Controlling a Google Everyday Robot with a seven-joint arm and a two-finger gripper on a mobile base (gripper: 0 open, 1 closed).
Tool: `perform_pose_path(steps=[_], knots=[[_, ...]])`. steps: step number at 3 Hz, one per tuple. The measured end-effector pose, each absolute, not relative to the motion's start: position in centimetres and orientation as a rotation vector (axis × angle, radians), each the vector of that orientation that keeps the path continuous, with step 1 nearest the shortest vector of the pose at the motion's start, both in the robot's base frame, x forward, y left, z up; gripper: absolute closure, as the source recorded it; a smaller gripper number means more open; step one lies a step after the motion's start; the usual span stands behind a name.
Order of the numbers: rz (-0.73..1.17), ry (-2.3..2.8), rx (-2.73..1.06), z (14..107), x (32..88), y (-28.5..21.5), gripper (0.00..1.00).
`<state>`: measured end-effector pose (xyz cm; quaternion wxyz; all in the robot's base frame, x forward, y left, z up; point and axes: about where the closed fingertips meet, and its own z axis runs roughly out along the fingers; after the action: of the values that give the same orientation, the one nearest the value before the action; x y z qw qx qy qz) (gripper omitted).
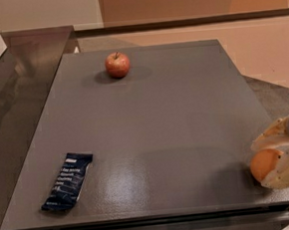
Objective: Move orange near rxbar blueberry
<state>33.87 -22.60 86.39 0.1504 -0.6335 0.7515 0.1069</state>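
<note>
The orange (264, 161) rests on the grey table top (174, 114) at its front right corner. My gripper (261, 164) reaches in from the right edge, with one pale finger (270, 137) just above the orange and the other (287, 173) against its lower side; the two look closed on it. The rxbar blueberry (67, 181), a dark navy wrapper with pale text, lies flat near the front left corner, far from the orange.
A red-yellow apple (117, 64) sits at the back of the table, left of centre. A darker glossy counter (18, 92) adjoins the table on the left. The table's right edge drops to the floor beside my gripper.
</note>
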Motion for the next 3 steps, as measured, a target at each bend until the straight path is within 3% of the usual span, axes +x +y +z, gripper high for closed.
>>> perform_pose_path(steps=[1,2,3], knots=[[0.294,2.107,-1.841,88.2,34.8,-21.2,0.85],[0.281,2.038,-1.893,89.7,36.3,-18.1,1.00],[0.287,1.933,-1.999,89.9,38.0,-12.2,1.00]])
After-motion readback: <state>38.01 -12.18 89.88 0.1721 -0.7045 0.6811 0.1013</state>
